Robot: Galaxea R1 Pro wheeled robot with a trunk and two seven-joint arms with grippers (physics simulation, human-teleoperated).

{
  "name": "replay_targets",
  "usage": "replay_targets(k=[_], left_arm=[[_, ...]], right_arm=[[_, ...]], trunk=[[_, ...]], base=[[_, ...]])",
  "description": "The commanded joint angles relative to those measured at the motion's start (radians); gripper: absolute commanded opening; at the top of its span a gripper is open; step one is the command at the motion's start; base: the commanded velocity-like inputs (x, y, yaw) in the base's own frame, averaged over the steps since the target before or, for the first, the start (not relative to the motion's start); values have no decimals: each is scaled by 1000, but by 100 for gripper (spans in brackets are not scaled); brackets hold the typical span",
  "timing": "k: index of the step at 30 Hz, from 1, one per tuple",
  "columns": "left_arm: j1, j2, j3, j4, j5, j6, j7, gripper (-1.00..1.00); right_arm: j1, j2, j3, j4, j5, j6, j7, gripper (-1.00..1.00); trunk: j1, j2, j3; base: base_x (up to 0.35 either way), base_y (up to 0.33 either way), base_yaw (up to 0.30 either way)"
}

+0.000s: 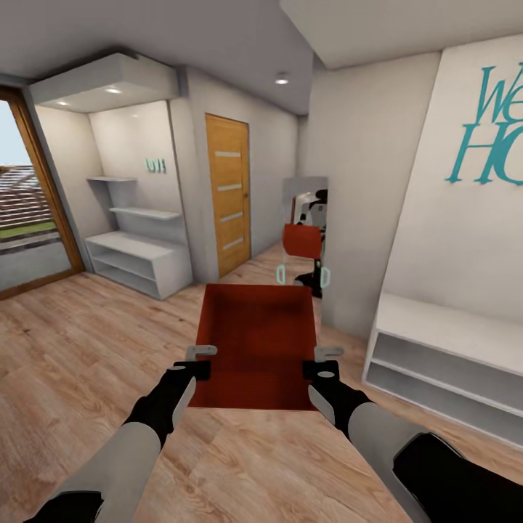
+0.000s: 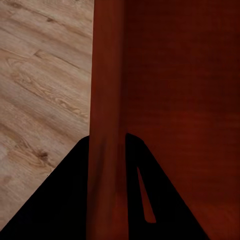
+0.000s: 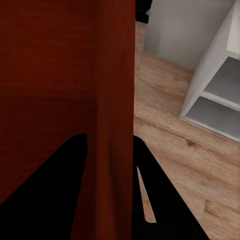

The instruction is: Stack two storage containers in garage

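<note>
A thin orange-red wall of the storage container (image 2: pixel 106 100) runs straight away from the left gripper (image 2: pixel 106 150), and its edge passes between the two black fingers (image 2: pixel 55 205), which press against it from either side. One finger lies on the outer face of the wall, the other on the inner face, where a narrow slit in the finger lets the red show through. Beyond the inner finger spreads the container's dark red interior, smooth and unmarked. Beyond the outer finger lies the light wood plank floor (image 2: pixel 40 85), its grain and knots plain, well below the held wall.
</note>
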Motion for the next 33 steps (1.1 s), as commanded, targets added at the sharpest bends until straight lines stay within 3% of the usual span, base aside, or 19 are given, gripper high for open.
replay_targets(k=[1,10,25,33], left_arm=[[-1,-9,12,1,6,5,-4,-100],[-1,-8,12,1,6,5,-4,-100],[-1,-9,12,1,5,4,-4,-100],[-1,-9,12,1,5,4,-4,-100]], right_arm=[[-1,0,-12,-14,13,-15,0,-100],[-1,1,-12,-14,13,-15,0,-100],[-1,2,-11,-14,13,-15,0,-100],[-1,1,-11,-14,13,-15,0,-100]], trunk=[[1,-2,-2],[1,-2,-2],[1,-2,-2],[1,-2,-2]], base=[[322,0,4],[322,0,25],[322,0,250],[322,0,52]])
